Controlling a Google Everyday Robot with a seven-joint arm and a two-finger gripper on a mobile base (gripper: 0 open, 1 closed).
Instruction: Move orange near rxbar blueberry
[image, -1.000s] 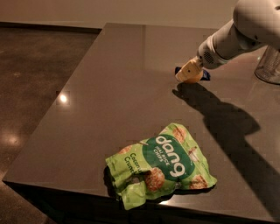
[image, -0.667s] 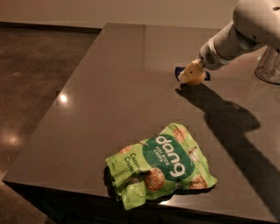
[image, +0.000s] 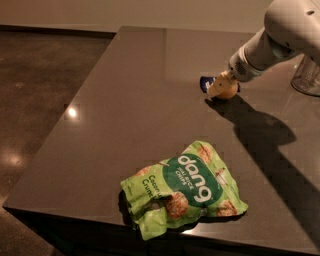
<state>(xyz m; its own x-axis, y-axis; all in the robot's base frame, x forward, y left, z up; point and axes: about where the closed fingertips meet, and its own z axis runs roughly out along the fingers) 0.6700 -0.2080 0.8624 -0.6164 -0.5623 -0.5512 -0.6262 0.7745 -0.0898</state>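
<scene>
The orange (image: 230, 92) sits low on the dark table, right beside the rxbar blueberry (image: 205, 82), a small dark blue wrapper that pokes out just to its left. My gripper (image: 220, 86) comes in from the upper right on the white arm (image: 280, 35). It is open at the orange, with its pale fingers covering the fruit's left side. Most of the bar is hidden behind the gripper and the orange.
A large green "dang" chip bag (image: 182, 187) lies near the table's front edge (image: 75, 212). A clear container (image: 306, 75) stands at the right edge of the view. The floor drops away on the left.
My gripper has moved a little to the right and slightly down and has opened. The green bag has not moved.
</scene>
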